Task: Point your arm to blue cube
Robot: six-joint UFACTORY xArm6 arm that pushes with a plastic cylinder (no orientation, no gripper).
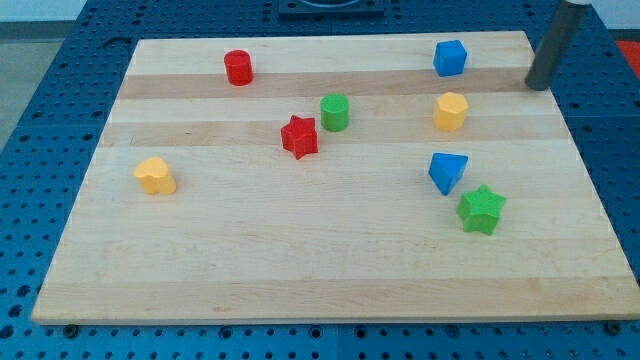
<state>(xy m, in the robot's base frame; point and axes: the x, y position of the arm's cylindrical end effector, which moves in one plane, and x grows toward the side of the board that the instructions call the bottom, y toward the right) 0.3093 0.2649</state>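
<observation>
the tip (539, 86) rests at the worktop's (300, 260) far right edge, right of the blue cube (450, 57), apart from it; the tool holds nothing.

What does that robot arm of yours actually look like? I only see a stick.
That stick is all that shows: a straight, round, dark grey rod, plain and smooth, entering from the view's top right. It has no fingers, cables or markings. My tip is its blunt lower end.
</observation>
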